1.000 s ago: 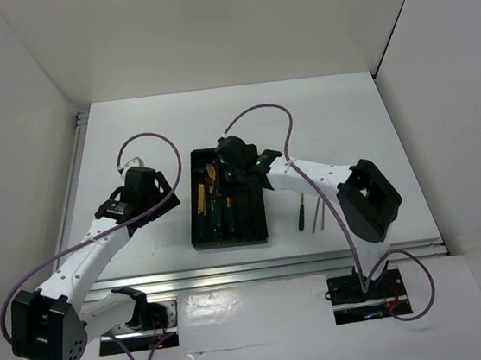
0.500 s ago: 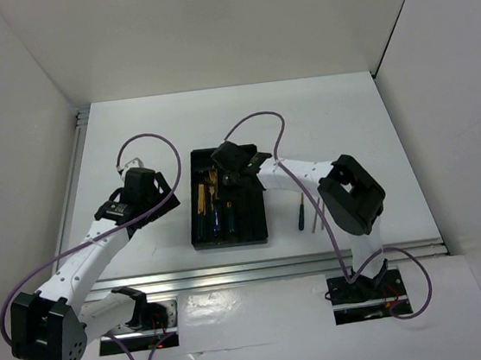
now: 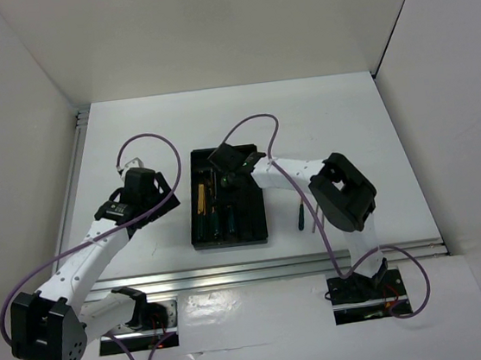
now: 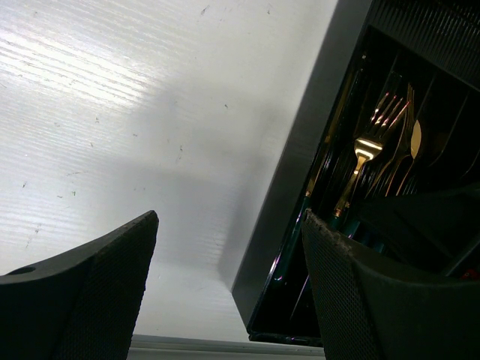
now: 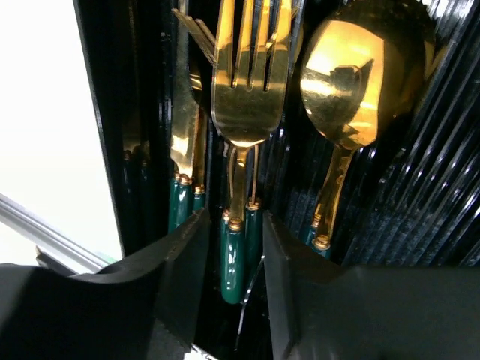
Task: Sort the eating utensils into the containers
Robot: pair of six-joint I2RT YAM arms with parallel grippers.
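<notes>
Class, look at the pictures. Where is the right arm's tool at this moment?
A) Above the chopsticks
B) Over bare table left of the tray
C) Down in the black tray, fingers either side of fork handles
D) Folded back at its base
C: in the right wrist view the right tool sits low inside the black tray, a finger either side of the teal fork handles.

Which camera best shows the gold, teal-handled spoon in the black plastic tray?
Right wrist view: the gold, teal-handled spoon sits close up, its bowl large and sharp. The left wrist view shows only a small gold oval, possibly its bowl. The top view shows the black plastic tray, but no single spoon.
</notes>
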